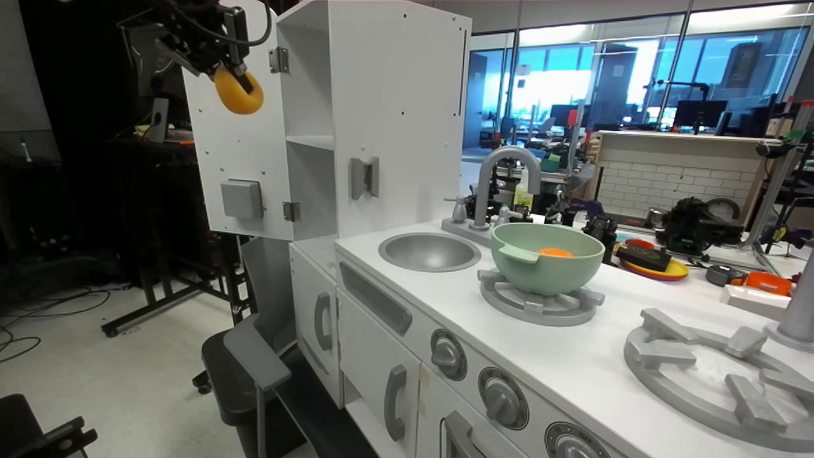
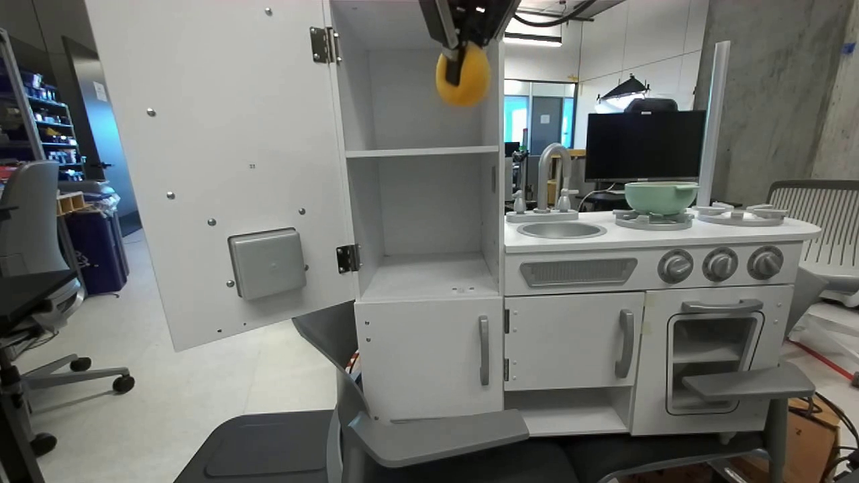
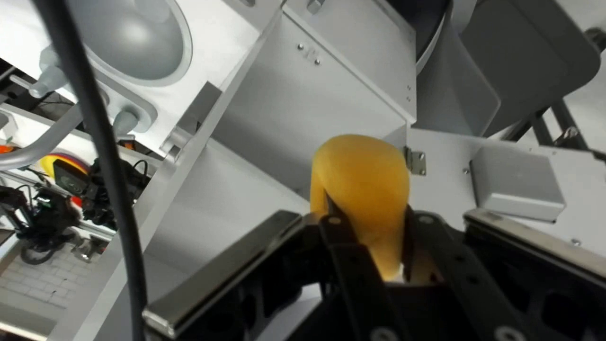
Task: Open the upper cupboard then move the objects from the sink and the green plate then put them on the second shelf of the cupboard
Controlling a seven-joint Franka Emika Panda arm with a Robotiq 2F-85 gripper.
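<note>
While the white panel door [image 2: 215, 181] of the tall white cupboard [image 1: 397, 95] stands open, the black jointed tool [image 3: 369, 213] pinches a smooth, rounded yellow-orange toy food piece [image 2: 475, 77] before the upper compartment [image 2: 406, 100]; an orange piece [image 1: 555, 252] lies in the round mint-green bowl [image 1: 550, 277] beside the shallow silver-grey sink [image 1: 429, 253].

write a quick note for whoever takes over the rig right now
Claw: shut on the yellow piece, held up in front of the upper cupboard, outside it.
Green bowl: on the burner beside the sink, orange piece inside.
Done: cupboard door open, yellow piece picked up.
Left: set yellow piece on second shelf, likely the middle board; then move orange piece there.
</note>
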